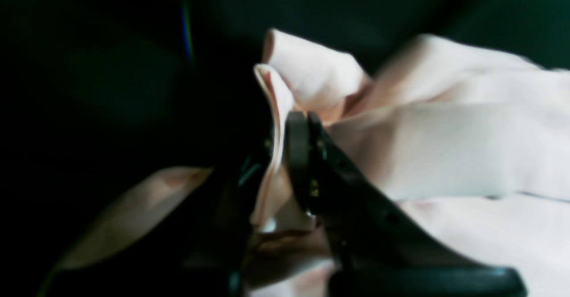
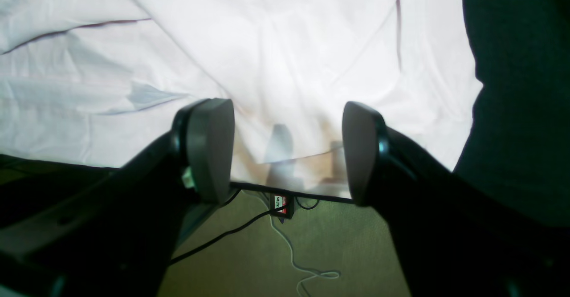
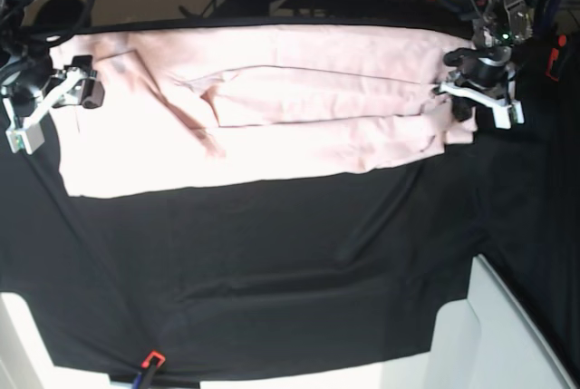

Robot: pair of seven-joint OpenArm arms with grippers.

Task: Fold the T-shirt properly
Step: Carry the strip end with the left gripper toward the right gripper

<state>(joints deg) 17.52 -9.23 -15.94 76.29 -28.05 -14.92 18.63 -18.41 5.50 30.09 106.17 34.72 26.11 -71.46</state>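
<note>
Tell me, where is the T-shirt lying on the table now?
In the base view the T-shirt lies spread along the far edge of the black table cloth, between the right gripper and the left gripper.

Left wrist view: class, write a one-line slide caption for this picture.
The left gripper shut on a bunched fold of the pink T-shirt, above the black table cloth.

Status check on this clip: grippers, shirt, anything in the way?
Left gripper shut on T-shirt edge fold. Right gripper open over the other end, holding nothing. Shirt partly folded lengthwise on black cloth. No obstruction seen.
</note>
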